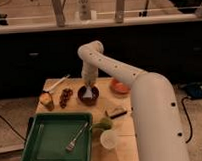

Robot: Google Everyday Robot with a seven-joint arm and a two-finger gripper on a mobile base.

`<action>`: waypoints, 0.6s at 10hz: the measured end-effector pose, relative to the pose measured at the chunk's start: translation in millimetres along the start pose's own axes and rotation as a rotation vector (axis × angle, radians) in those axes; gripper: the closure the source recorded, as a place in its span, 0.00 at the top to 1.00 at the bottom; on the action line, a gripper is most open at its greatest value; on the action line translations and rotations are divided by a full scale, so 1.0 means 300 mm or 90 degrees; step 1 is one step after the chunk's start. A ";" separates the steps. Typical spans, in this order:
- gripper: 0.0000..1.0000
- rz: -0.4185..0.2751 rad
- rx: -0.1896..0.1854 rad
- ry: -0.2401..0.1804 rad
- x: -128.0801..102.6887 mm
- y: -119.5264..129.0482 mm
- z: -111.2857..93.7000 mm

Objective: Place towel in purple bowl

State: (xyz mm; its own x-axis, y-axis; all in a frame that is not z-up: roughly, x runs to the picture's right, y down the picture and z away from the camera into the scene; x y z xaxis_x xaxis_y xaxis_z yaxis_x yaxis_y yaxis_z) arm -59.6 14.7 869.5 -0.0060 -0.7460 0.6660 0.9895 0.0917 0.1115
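Observation:
The purple bowl [88, 97] sits on the wooden table [127, 139], just left of its middle. A pale towel [88, 91] hangs into the bowl from above. My gripper [87, 85] is directly over the bowl, at the end of the white arm [119, 72] that reaches in from the right. The gripper's tip sits right at the top of the towel.
A green tray [51, 142] with a fork [76, 138] stands at the front left. An orange bowl [119, 87] is right of the purple one. Grapes [65, 96], an orange snack [46, 99], a green pear [103, 124], a white cup [108, 139] and a dark bar [115, 113] lie around.

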 end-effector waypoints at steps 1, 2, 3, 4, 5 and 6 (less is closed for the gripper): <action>0.27 -0.002 0.001 -0.004 0.001 -0.003 0.002; 0.36 -0.002 0.003 -0.007 0.003 -0.004 0.003; 0.48 -0.003 0.004 -0.010 0.003 -0.006 0.004; 0.56 -0.005 0.005 -0.011 0.003 -0.010 0.005; 0.66 -0.006 0.005 -0.013 0.001 -0.015 0.008; 0.75 -0.007 0.005 -0.014 -0.001 -0.019 0.008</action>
State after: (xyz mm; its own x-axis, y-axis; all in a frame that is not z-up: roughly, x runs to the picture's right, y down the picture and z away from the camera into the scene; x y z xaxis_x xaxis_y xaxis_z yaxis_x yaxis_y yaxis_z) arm -65.7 15.9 870.5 -0.0205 -0.7322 0.6808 0.9882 0.0885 0.1248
